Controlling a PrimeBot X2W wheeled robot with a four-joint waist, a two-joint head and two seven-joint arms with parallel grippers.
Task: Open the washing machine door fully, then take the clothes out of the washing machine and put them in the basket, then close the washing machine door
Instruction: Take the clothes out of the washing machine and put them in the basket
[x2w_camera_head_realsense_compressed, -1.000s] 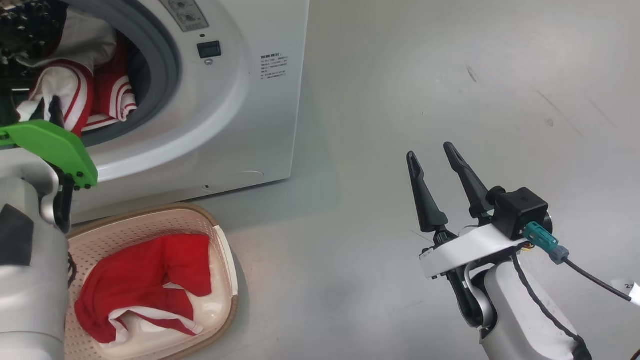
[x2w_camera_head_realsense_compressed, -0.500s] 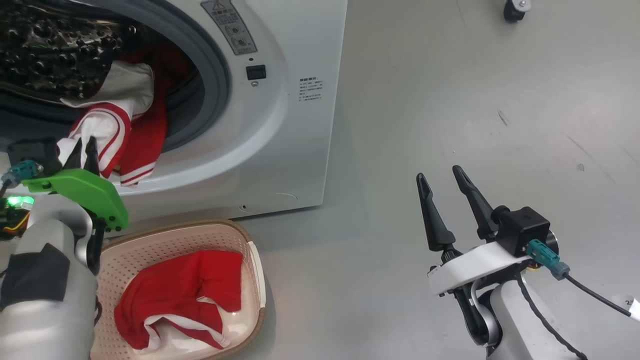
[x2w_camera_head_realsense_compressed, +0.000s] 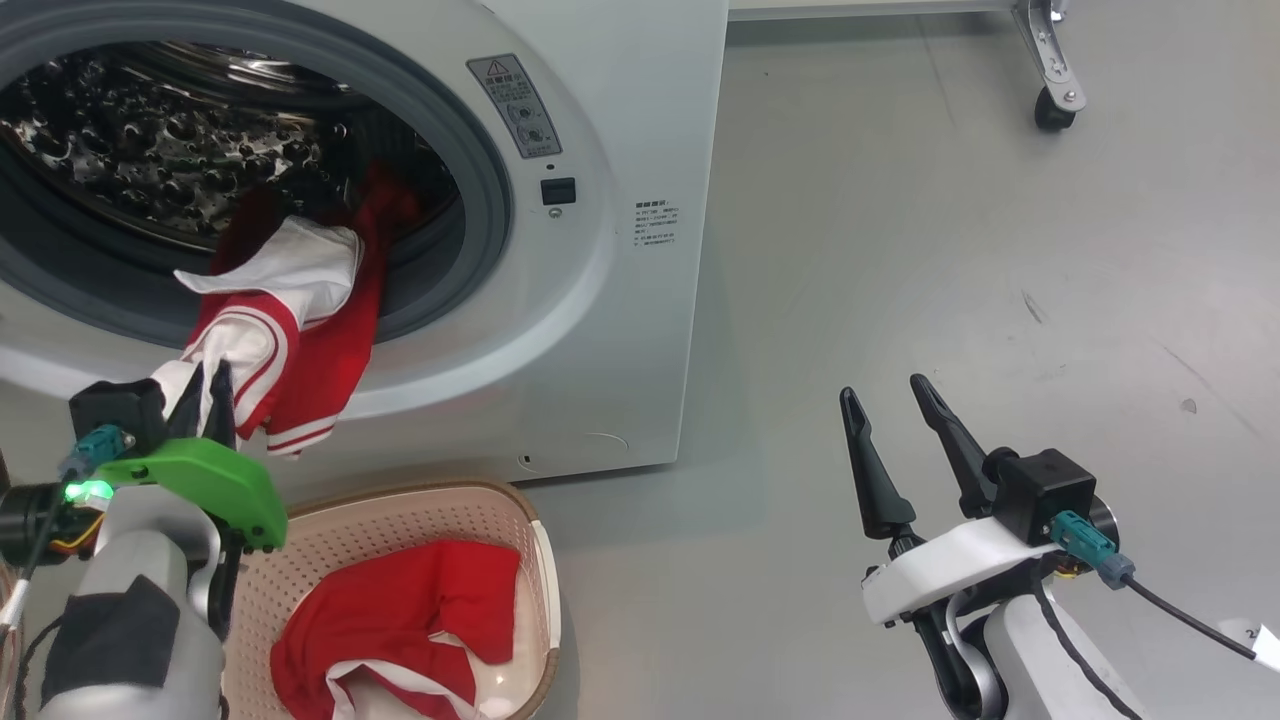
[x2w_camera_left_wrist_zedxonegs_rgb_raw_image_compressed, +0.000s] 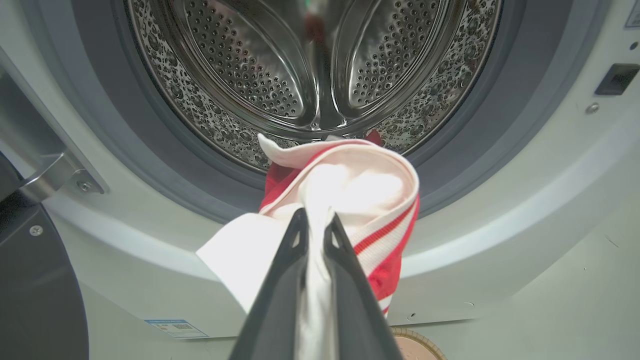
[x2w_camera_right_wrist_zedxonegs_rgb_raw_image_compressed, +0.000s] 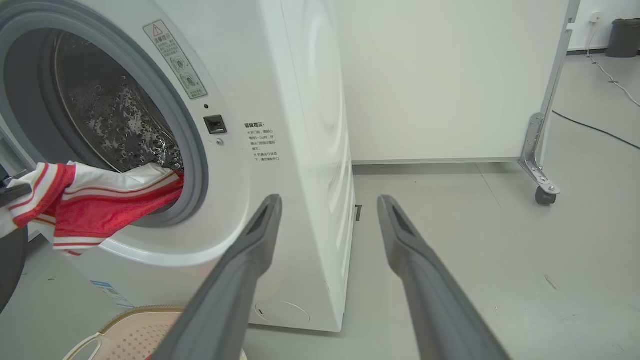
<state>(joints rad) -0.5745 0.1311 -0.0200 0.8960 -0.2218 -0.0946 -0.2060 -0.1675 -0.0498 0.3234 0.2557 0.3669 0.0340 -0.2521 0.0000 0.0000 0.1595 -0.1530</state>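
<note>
Clothes sit in two places. One red-and-white garment (x2w_camera_head_realsense_compressed: 270, 340) trails from the drum (x2w_camera_head_realsense_compressed: 150, 150) over the grey gasket (x2w_camera_head_realsense_compressed: 480, 190) and hangs down the white front of the washing machine (x2w_camera_head_realsense_compressed: 600, 300). A second red garment (x2w_camera_head_realsense_compressed: 400, 620) lies crumpled in the basket (x2w_camera_head_realsense_compressed: 420, 495).

Your left end effector (x2w_camera_head_realsense_compressed: 205, 385) is clenched on the hanging garment's lower white end, just beyond the basket's far-left corner. In your left wrist view, the left end effector (x2w_camera_left_wrist_zedxonegs_rgb_raw_image_compressed: 316, 220) has its two fingers nearly together with white cloth pinched between them. The striped cuff (x2w_camera_left_wrist_zedxonegs_rgb_raw_image_compressed: 380, 235) folds off to the right, and the perforated drum (x2w_camera_left_wrist_zedxonegs_rgb_raw_image_compressed: 250, 75) lies beyond it. The washing machine door (x2w_camera_left_wrist_zedxonegs_rgb_raw_image_compressed: 35, 290) shows its black rim at that view's left edge, swung clear of the opening.

Your right end effector (x2w_camera_head_realsense_compressed: 883, 390) is released and holds nothing, its fingers spread over bare grey floor (x2w_camera_head_realsense_compressed: 900, 250), well apart from the machine. From its own wrist camera, the right end effector (x2w_camera_right_wrist_zedxonegs_rgb_raw_image_compressed: 329, 200) points at the machine's front corner, with the garment (x2w_camera_right_wrist_zedxonegs_rgb_raw_image_compressed: 100, 200) draped out at the left and the basket rim (x2w_camera_right_wrist_zedxonegs_rgb_raw_image_compressed: 135, 312) low down. A caster (x2w_camera_head_realsense_compressed: 1050, 108) stands on the floor far behind.
</note>
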